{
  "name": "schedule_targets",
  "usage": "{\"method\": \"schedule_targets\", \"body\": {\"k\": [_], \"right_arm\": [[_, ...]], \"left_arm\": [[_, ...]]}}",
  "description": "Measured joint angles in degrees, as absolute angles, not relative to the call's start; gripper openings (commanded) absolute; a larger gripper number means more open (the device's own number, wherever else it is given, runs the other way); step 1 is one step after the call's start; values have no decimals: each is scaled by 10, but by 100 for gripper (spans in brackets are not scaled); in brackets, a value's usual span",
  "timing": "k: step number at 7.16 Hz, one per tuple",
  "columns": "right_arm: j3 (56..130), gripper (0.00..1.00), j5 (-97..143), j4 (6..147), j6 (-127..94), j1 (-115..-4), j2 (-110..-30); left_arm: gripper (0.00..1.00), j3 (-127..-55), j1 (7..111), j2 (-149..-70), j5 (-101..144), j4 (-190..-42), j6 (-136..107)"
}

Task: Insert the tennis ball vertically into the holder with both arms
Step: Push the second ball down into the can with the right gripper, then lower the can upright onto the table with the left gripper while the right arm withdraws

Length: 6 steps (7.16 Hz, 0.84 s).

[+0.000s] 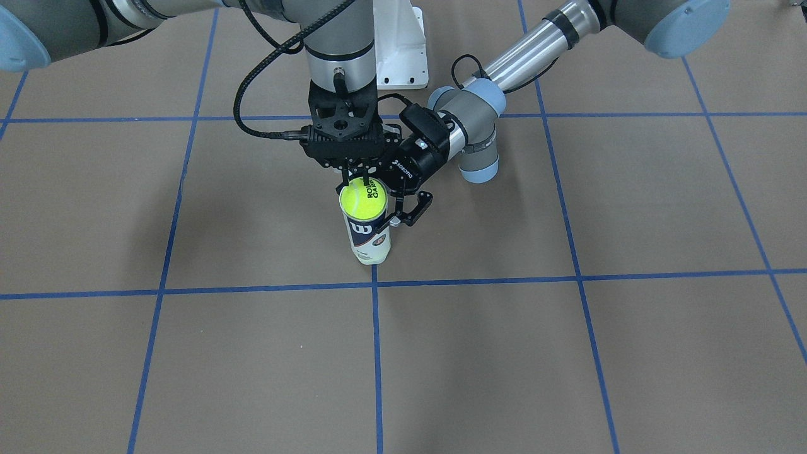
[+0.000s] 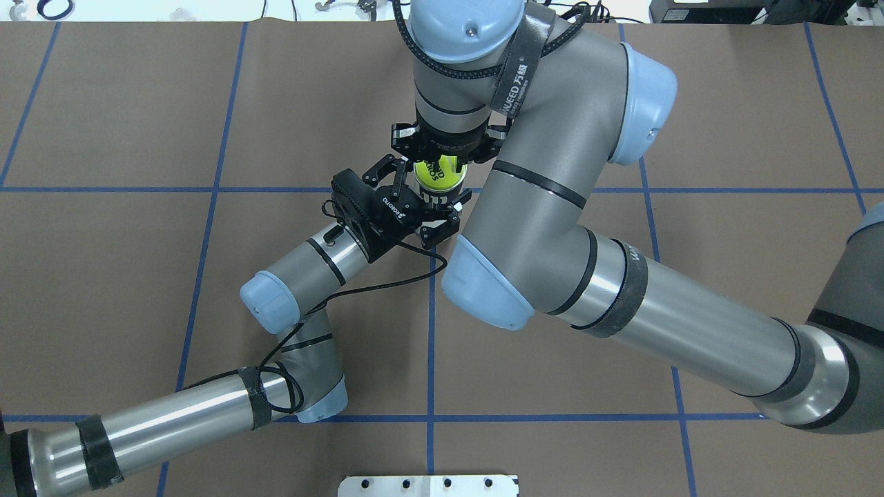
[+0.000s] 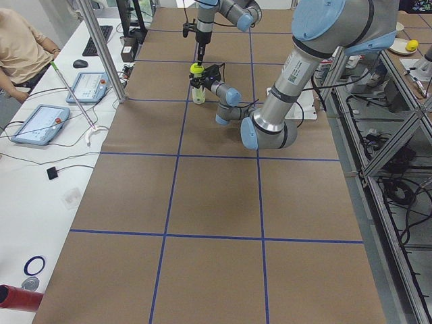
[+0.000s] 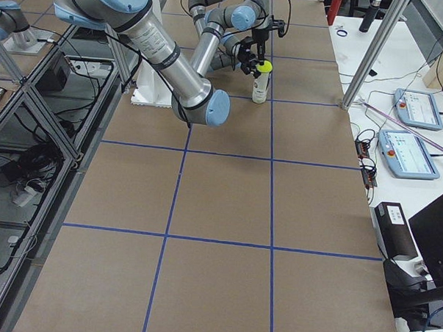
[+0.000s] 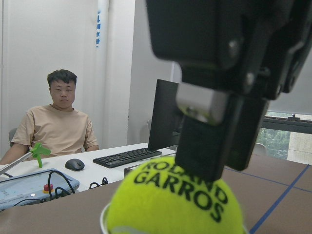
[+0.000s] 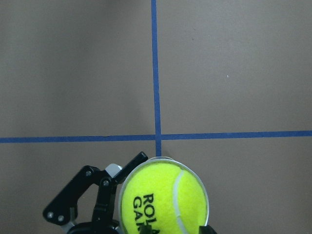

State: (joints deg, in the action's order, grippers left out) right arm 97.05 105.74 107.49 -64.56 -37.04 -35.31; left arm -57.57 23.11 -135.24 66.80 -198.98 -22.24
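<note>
The tennis ball (image 1: 362,198) sits in the open mouth of the holder (image 1: 370,239), its top half above the rim. The holder stands upright on the brown table. My left gripper (image 1: 379,213) comes in from the side and is open around the holder's upper part, one finger (image 1: 413,211) showing beside it. My right gripper (image 1: 359,181) points straight down, its fingers closed on the ball's upper half. The right wrist view shows the ball (image 6: 163,197) inside the clear rim (image 6: 161,158). The left wrist view shows the ball (image 5: 175,204) under a right finger (image 5: 214,146).
The white pedestal base (image 1: 400,44) stands behind the holder, near the robot. Blue tape lines (image 1: 376,353) cross the table. An operator (image 3: 20,47) sits at a side desk with tablets (image 3: 37,125) beyond the table's left end.
</note>
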Motion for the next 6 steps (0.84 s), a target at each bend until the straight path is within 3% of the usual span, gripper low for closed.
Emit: {"method": "schedule_targets", "body": {"k": [1,2,3,4,6], "right_arm": [[957,11,1057,1060,-646,-370,-354],[947,22,1057,1046,-647,-370,-353],[948,68,1059,1042,-647,-371,-352],[959,100,1063,1045,-646,-374,-351],[992,100,1089,1077,-636,-402,-350]], "left_arm": [[98,-576,231,-1351,668,-1990,-222],[98,-576,231,-1350,668,-1990,-222],[98,-576,230,-1350,668,-1990,-222],[98,-576,230,-1349,668,-1991,-222],[98,-577,231,-1349,668,-1992,-223]]}}
